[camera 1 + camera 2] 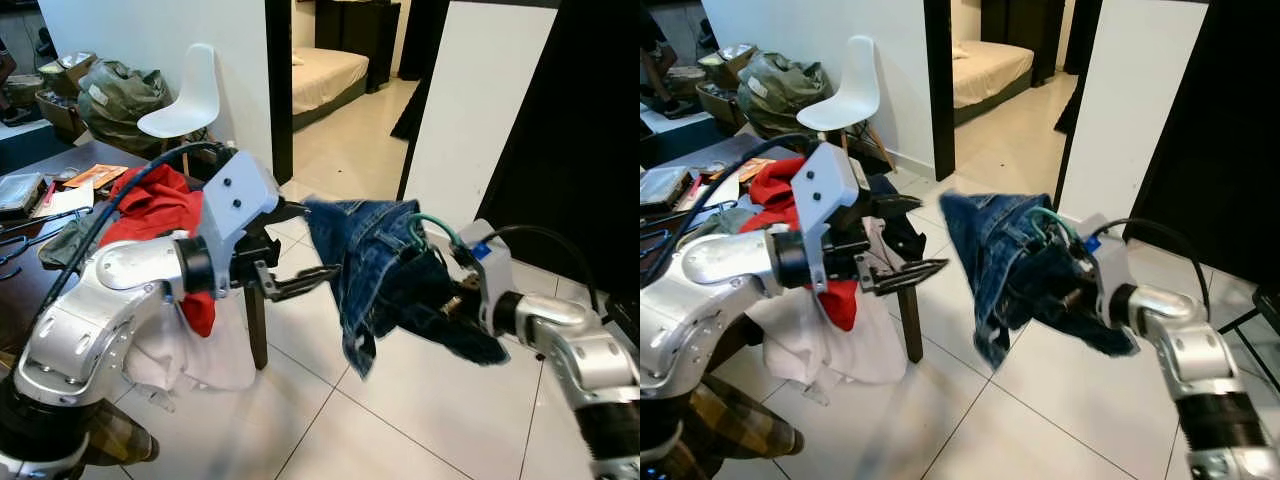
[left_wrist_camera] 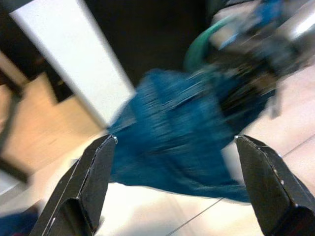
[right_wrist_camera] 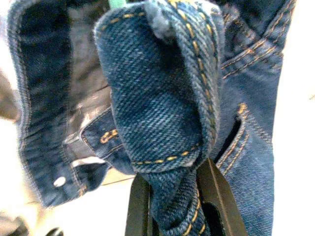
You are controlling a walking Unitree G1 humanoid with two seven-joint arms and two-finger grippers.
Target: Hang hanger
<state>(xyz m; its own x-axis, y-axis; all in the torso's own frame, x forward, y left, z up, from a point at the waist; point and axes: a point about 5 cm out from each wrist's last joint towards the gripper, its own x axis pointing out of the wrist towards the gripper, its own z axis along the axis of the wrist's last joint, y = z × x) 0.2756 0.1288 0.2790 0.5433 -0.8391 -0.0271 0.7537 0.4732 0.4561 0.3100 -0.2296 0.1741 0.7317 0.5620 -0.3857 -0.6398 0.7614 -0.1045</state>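
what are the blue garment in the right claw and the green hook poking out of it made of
Blue denim garment: cotton denim by its look, matte twill weave, orange topstitching, metal rivet. Green hanger hook: smooth and slightly glossy, probably plastic or coated wire; can't tell which. Right claw pinches a denim fold.

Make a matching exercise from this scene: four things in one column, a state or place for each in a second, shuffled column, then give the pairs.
Things:
1. left end effector
2. right end effector
3. red cloth
4. white chair

States or places:
A. shut on the denim jeans
B. standing by the wall, beside the doorway
C. open, held out toward the jeans without touching them
D. piled on the dark table at the robot's left

Pairs: 1-C, 2-A, 3-D, 4-B
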